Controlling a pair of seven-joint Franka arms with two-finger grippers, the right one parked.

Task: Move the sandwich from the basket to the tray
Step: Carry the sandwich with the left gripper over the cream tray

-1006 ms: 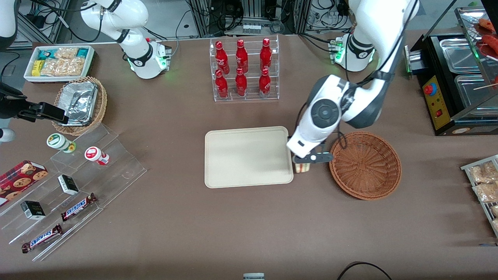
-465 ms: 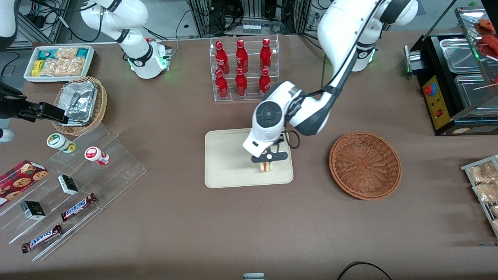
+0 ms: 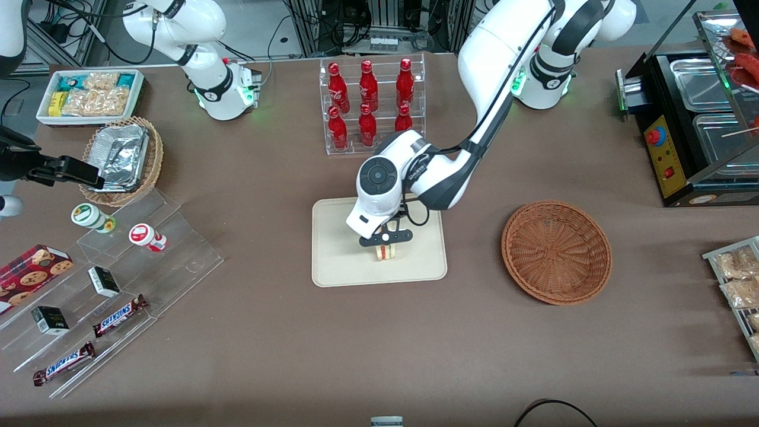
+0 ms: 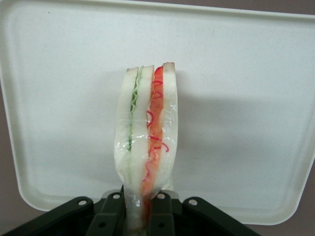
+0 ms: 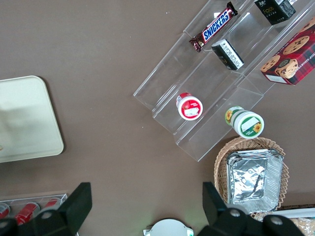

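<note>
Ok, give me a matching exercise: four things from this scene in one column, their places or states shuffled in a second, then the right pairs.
Things:
1. sandwich
2. basket
3. tray
4. gripper

States:
A. empty, toward the working arm's end of the table
B. shut, over the tray
C. held edge-up between the fingers
D. flat on the table under the gripper

Pairs: 1-C, 2-A, 3-D, 4-B

Claw [image 3: 385,244] over tray [image 3: 332,261] (bottle rack [image 3: 372,107] near).
</note>
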